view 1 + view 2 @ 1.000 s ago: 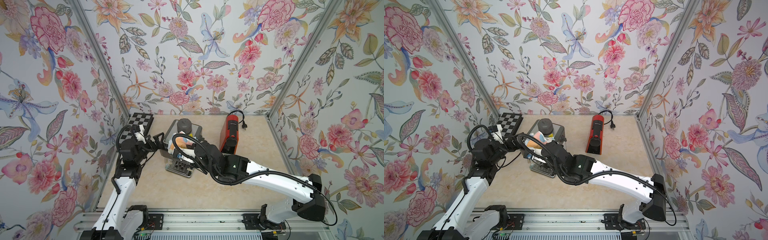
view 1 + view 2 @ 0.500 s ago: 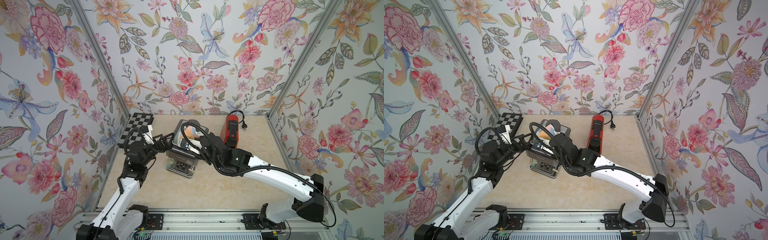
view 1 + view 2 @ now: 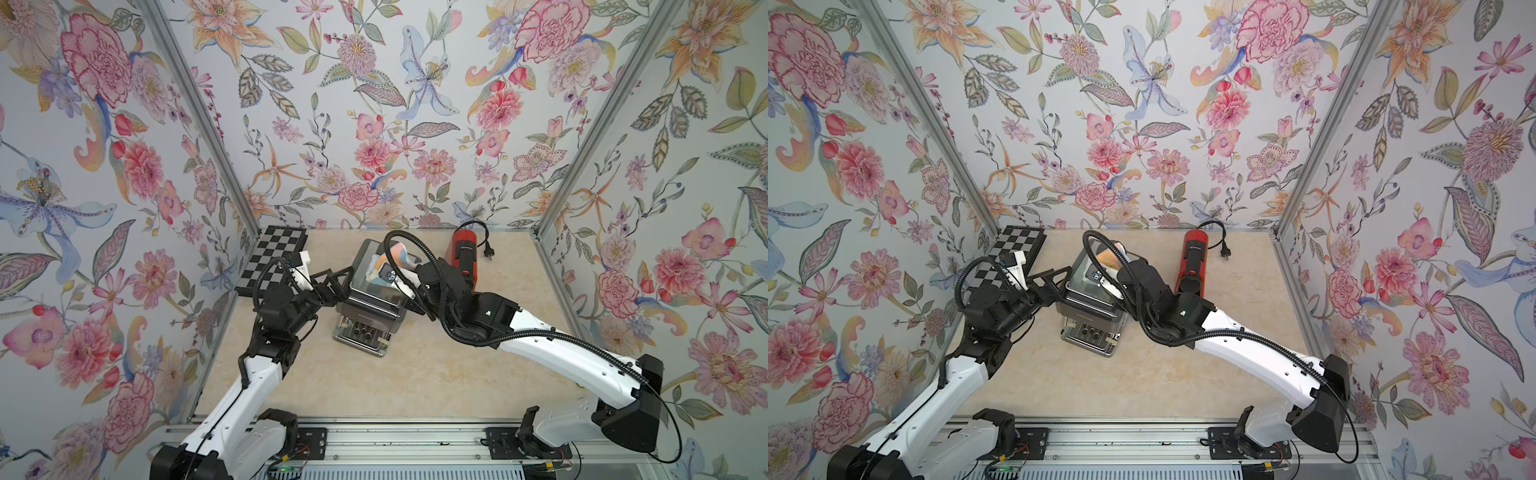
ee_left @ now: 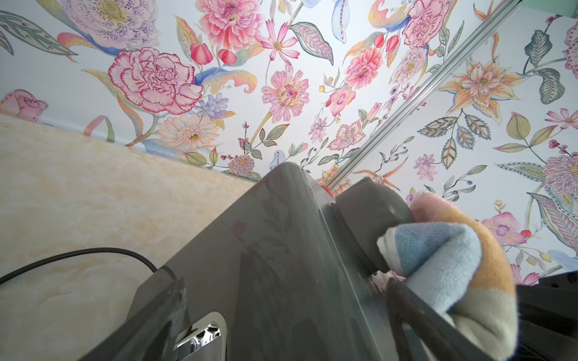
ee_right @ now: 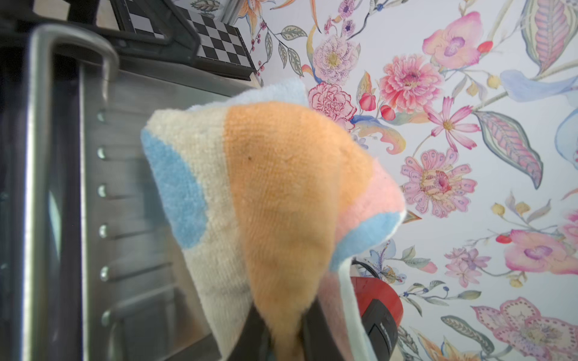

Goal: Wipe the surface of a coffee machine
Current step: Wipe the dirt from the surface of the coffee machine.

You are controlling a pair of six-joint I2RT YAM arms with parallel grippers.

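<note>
A grey steel coffee machine stands mid-table. A striped orange, blue, cream and pink cloth hangs over the machine's top near its back, by a grey knob. My right gripper is shut on the cloth's orange fold and holds it up off the steel top. My left gripper is open against the machine's upper left edge. One finger lies along the side wall and the other over the top, beside the cloth.
A red capsule machine lies at the back right, its black cord and plug trailing beside it. A checkerboard lies flat in the back left corner. Flowered walls close three sides.
My right gripper has dragged the cloth from the front left of the machine's top toward its back. My left gripper has moved right, up against the machine's left edge.
</note>
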